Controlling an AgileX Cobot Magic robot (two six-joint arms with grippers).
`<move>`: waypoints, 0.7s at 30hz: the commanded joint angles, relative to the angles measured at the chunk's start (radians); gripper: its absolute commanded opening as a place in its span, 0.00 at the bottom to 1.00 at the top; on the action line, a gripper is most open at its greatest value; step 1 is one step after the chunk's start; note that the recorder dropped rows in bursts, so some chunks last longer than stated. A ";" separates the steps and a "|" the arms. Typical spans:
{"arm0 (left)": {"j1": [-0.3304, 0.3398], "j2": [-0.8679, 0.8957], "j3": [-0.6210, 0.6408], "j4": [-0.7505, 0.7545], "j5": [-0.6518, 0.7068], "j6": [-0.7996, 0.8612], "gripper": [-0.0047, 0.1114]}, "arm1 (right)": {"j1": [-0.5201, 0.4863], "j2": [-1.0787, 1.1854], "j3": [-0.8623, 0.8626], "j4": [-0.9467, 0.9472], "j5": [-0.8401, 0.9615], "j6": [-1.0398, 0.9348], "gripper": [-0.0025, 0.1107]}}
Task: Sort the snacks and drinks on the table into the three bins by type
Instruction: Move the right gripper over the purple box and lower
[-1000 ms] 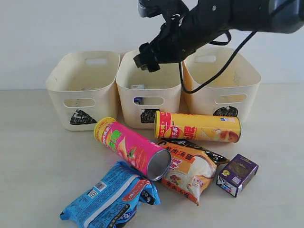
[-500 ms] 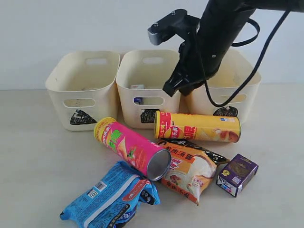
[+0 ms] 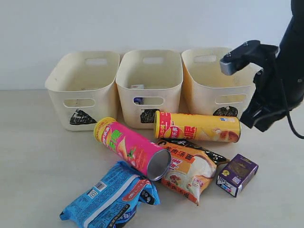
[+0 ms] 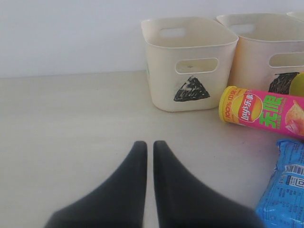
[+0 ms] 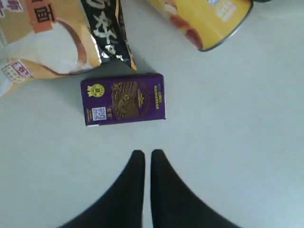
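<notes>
blue bag (image 3: 110,198): is lying nearest, at 7 o'clock from the pink tube (image 3: 133,148).
purple carton (image 3: 237,174): is lying on the table (image 3: 38,156), at 3 o'clock from the orange bag (image 3: 190,168).
yellow tube (image 3: 197,127): is lying before the bins (image 3: 150,88).
right gripper (image 5: 143,154): is hanging closed, empty, at 1 o'clock from the purple carton.
left gripper (image 4: 146,145): is hanging closed, empty.
bins: are standing farthest; the white carton (image 3: 137,87) is sitting in the middle one.

pink-magenta tube (image 3: 133,148), yellow tube (image 3: 199,127) — red band, blue bag (image 3: 107,199), dark purple carton (image 3: 237,174), cream bins (image 3: 90,90)

Plain pale grey-white wall (image 3: 47,23) in soft, even light
</notes>
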State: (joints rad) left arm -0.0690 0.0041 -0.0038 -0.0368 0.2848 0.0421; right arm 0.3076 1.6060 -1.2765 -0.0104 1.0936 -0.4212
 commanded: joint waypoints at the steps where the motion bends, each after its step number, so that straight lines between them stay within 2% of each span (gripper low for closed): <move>1: 0.004 -0.004 0.004 -0.001 -0.007 -0.008 0.07 | -0.008 -0.011 0.049 0.000 -0.025 -0.046 0.02; 4: 0.004 -0.004 0.004 -0.001 -0.007 -0.008 0.07 | -0.008 -0.011 0.086 0.030 -0.061 -0.087 0.07; 7: 0.004 -0.004 0.004 -0.001 -0.007 -0.008 0.07 | -0.008 -0.008 0.114 0.105 -0.084 -0.169 0.25; 13: 0.004 -0.004 0.004 -0.001 -0.007 -0.008 0.07 | -0.008 -0.008 0.203 0.139 -0.200 -0.225 0.95; 21: 0.004 -0.004 0.004 -0.001 -0.007 -0.008 0.07 | -0.008 0.035 0.242 0.133 -0.358 -0.225 0.95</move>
State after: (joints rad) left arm -0.0690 0.0041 -0.0038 -0.0368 0.2848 0.0421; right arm 0.3078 1.6271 -1.0411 0.1227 0.7784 -0.6414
